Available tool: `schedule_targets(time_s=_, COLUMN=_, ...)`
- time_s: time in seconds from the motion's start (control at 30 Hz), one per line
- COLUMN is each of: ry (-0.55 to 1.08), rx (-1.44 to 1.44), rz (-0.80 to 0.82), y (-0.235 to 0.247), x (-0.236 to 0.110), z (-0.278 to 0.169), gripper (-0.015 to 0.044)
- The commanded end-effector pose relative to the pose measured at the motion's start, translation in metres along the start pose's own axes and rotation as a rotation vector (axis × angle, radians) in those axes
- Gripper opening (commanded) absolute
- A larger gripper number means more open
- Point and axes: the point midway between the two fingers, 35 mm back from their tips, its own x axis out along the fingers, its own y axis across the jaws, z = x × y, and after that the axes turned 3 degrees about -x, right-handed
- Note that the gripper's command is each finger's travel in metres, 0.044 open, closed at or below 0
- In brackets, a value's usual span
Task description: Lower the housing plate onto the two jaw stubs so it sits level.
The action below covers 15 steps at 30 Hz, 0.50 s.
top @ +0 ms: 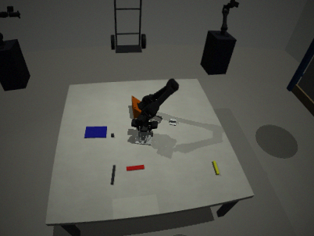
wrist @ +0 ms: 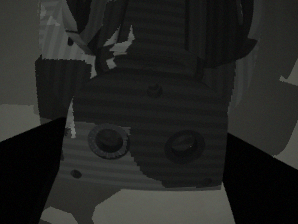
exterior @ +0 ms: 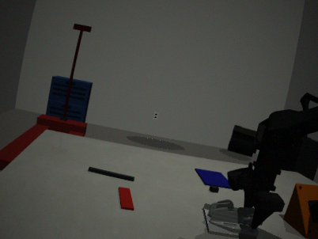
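The grey housing plate [wrist: 150, 112] spans the gap between the two black fingers in the wrist view, with two round holes near its lower edge. My gripper [wrist: 144, 133] [top: 144, 135] is shut on the plate's side edges. Dark shapes show inside both holes; whether these are the stubs is unclear. The pale metallic assembly [exterior: 225, 223] lies under the hand, with a curved jaw [exterior: 225, 203] at its side. The plate is close above or on the assembly; contact and level cannot be told. Shadow and the hand hide the stubs and pins.
An orange block [top: 136, 107] [exterior: 302, 210] stands close beside the arm. A blue plate [top: 96, 132] [exterior: 213, 178] and a small black block [top: 112, 135] lie to one side. A red bar [top: 135, 168], a black rod [top: 113, 174], a yellow bar [top: 215, 168] and a small white part [top: 173, 122] lie on the table.
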Motion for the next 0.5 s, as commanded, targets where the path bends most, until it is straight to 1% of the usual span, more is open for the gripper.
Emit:
schedule_targets(time_s=0.0, ry=-0.002, rx=0.009, rz=0.005, y=0.0004, x=0.002, z=0.0, gripper=0.0351)
schedule_targets(time_s=0.47, ry=-0.002, rx=0.01, rz=0.005, y=0.0004, x=0.0044, z=0.0, gripper=0.0351)
